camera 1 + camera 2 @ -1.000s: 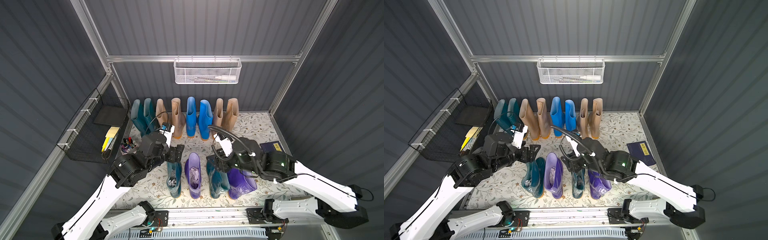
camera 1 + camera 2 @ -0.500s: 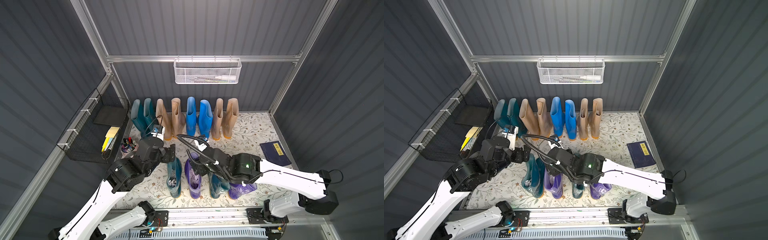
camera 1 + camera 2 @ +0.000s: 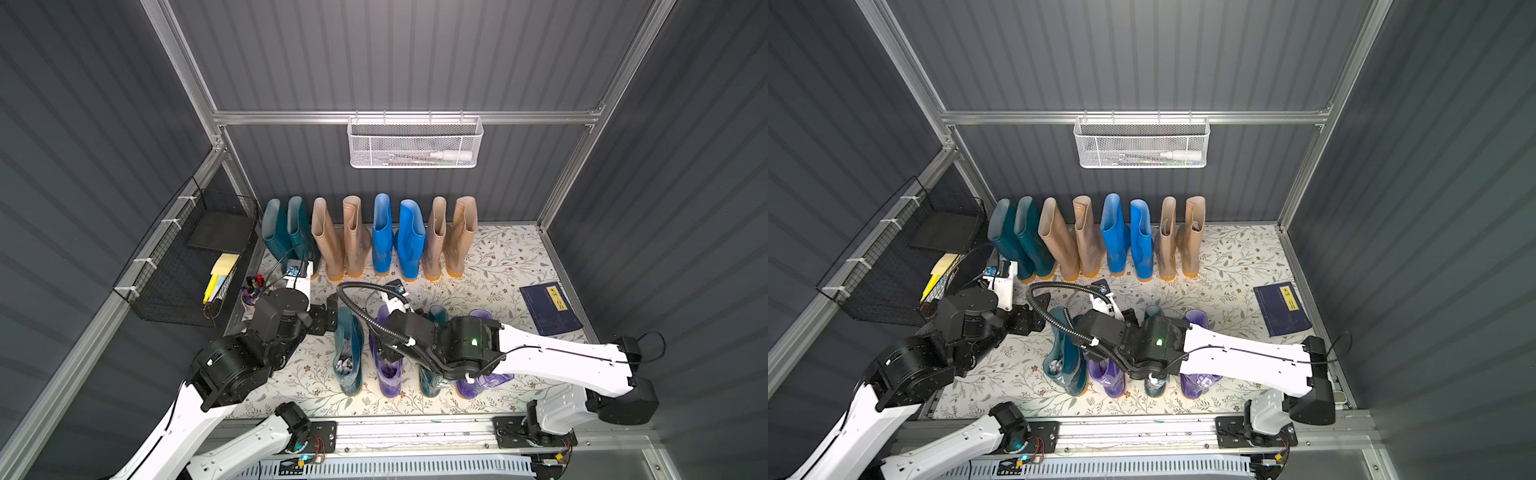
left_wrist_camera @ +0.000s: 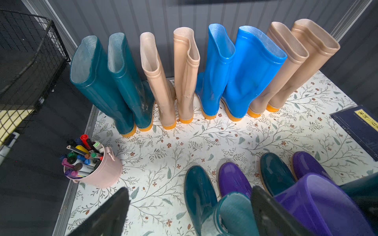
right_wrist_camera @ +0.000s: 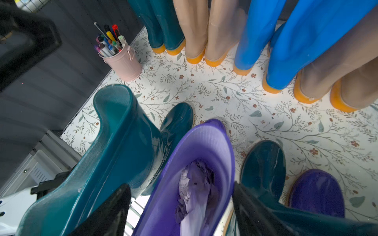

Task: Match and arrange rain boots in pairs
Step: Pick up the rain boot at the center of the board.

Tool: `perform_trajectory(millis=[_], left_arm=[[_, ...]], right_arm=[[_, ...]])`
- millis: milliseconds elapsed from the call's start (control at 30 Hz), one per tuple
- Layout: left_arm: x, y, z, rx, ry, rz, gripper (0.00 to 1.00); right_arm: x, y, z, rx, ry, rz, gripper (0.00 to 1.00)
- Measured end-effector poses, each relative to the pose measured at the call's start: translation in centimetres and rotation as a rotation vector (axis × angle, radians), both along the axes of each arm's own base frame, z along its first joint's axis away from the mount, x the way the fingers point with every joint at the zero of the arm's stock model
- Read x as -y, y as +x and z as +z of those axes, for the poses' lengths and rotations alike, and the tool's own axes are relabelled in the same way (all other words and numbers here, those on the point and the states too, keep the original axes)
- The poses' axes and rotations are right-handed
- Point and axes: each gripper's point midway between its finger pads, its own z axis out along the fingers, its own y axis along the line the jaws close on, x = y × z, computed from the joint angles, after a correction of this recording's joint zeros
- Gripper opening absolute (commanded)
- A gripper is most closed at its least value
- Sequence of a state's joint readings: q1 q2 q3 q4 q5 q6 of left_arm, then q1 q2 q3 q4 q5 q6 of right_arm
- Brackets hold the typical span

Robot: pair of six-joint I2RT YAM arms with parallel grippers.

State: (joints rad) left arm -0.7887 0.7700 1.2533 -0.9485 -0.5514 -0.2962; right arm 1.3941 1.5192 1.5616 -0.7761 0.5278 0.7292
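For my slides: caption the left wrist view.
Open left gripper at a teal boot in the unsorted teal-purple front row; four matched pairs line the wall.

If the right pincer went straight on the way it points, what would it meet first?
Probably the purple boot: its open top lies right between the right pincer's spread fingers. How far off it is, the wrist view does not show.
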Motion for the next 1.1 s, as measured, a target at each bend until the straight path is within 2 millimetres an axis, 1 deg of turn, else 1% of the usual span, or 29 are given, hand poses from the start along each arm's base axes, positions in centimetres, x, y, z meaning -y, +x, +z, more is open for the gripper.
perform_trajectory(millis=[200,367,567,600,700,800,900,1000,1100], left_arm=[[-0.7,-0.7,0.5,0.023,-0.023,0.000,0.95],[-0.7,-0.7,0.5,0.024,-0.024,0.000,0.95],[-0.6,-0.6,0.2,0.017,-0.017,0.000,0.95],[-0.6,-0.6,0.1,0.015,-0.016,0.000,0.95],[-0.6,-0.6,0.0,0.013,-0.013,-0.001,0.95],[-0.6,-0.6,-0.1,0.012,-0.012,-0.001,0.94],[-0.6,-0.6,-0.1,0.013,-0.014,0.000,0.94],[-0.7,-0.7,0.0,0.017,-0.018,0.000,0.94],[-0.8,-0.8,0.1,0.020,-0.021,-0.001,0.94]], right_arm=[[-0.4,-1.2,-0.8,-0.030,-0.021,0.002,0.81],[-0.3,-1.5,-1.8,-0.050,-0.046,-0.014,0.79],[0.0,-1.6,-2.4,-0.066,-0.050,-0.035,0.73],[0.1,-1.6,-2.6,-0.068,-0.055,-0.037,0.71],[0.3,-1.5,-3.5,-0.082,-0.067,-0.043,0.59],[0.4,-1.3,-4.2,-0.096,-0.074,-0.044,0.44],[0.4,-1.1,-4.3,-0.103,-0.075,-0.041,0.33],[0.4,-1.1,-4.4,-0.102,-0.085,-0.030,0.20],[0.2,-1.2,-4.4,-0.106,-0.082,-0.015,0.09]])
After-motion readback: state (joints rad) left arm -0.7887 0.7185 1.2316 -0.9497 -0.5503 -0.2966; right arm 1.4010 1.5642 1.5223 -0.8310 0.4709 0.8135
